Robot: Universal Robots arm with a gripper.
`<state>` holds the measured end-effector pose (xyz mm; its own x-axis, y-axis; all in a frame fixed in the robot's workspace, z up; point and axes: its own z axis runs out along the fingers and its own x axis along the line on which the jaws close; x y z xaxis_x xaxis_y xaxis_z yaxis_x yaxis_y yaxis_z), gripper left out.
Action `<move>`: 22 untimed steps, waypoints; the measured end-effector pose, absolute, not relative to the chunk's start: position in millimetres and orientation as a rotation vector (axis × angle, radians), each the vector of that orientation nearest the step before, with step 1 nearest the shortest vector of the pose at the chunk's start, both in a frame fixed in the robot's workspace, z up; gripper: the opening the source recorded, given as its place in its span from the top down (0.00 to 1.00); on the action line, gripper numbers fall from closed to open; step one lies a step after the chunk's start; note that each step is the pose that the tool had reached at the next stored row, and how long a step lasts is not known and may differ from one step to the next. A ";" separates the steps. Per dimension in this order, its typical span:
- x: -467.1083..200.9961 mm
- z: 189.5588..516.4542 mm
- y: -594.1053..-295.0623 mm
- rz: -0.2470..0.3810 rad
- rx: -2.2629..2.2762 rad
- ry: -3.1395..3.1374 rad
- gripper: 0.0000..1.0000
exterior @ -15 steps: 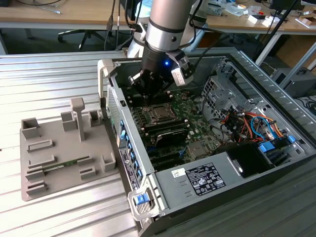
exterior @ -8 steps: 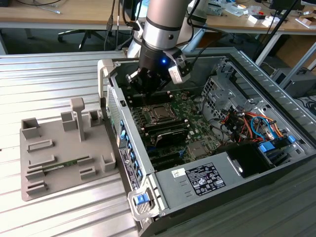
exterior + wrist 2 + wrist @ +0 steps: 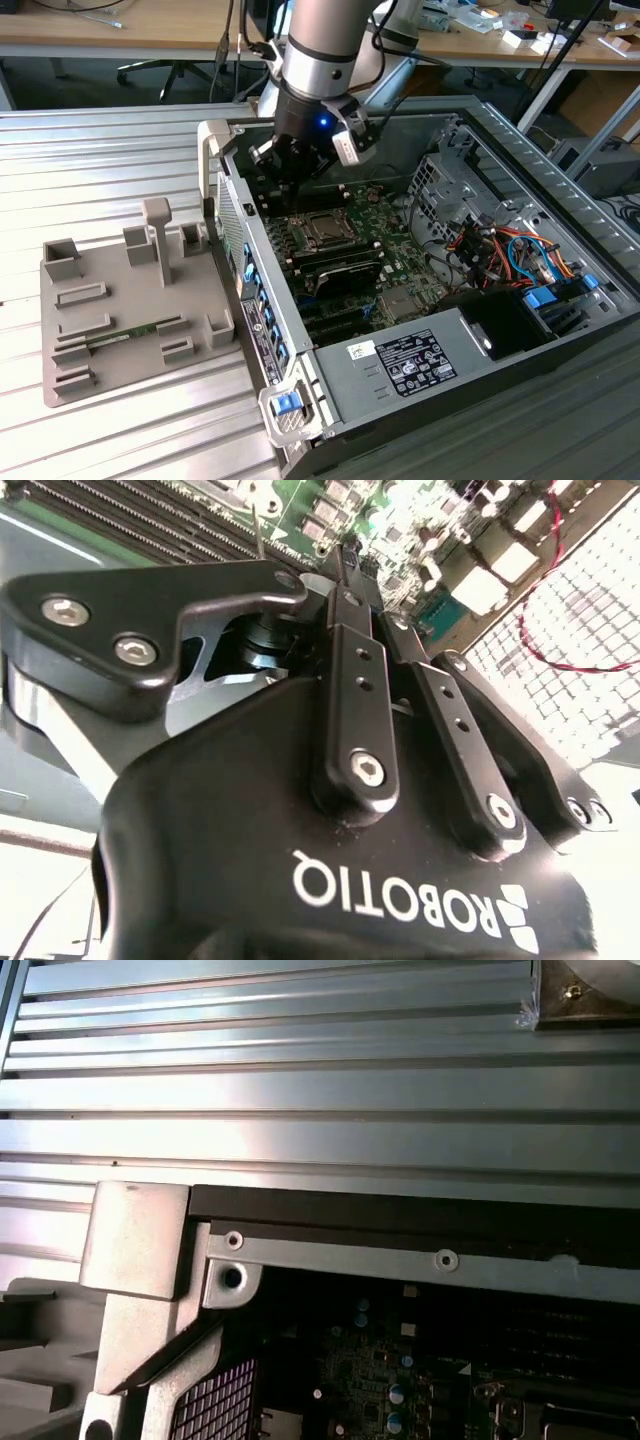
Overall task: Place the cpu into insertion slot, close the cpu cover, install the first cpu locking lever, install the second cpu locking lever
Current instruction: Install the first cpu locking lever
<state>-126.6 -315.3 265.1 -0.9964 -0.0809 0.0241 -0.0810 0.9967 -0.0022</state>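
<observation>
In the exterior view we see an open computer case (image 3: 500, 330) lying on a ribbed metal surface (image 3: 100, 160). Inside it sits the green motherboard (image 3: 385, 265), with the insertion slot (image 3: 325, 230) at its middle. The gripper (image 3: 290, 185) hangs just above the board, near the slot, toward the exterior view's left of it. A grey tray (image 3: 60, 340) lies beside the case.

In the second wrist view the fingers (image 3: 355, 600) are pressed together, gripping nothing we can see.

In the first wrist view we see the case's edge (image 3: 400, 1255).
</observation>
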 end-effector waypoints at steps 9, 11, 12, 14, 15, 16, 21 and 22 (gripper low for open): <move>-127.0 258.9 -295.4 -0.015 0.138 -3.115 0.90; -126.7 257.9 -294.7 -0.016 0.145 -3.115 0.90; -125.8 257.6 -294.6 -0.016 0.147 -3.115 0.90; -124.1 257.2 -294.5 -0.016 0.150 -3.115 0.90; -123.3 257.1 -294.5 -0.016 0.151 -3.114 0.90; -121.6 256.8 -294.4 -0.016 0.152 -3.114 0.90; -115.6 256.5 -294.2 -0.016 0.154 -3.114 0.90; -114.7 256.6 -294.2 -0.016 0.154 -3.114 0.90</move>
<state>-114.7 -294.2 256.6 -0.9948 -0.0988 0.0230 -0.0986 0.9951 0.0113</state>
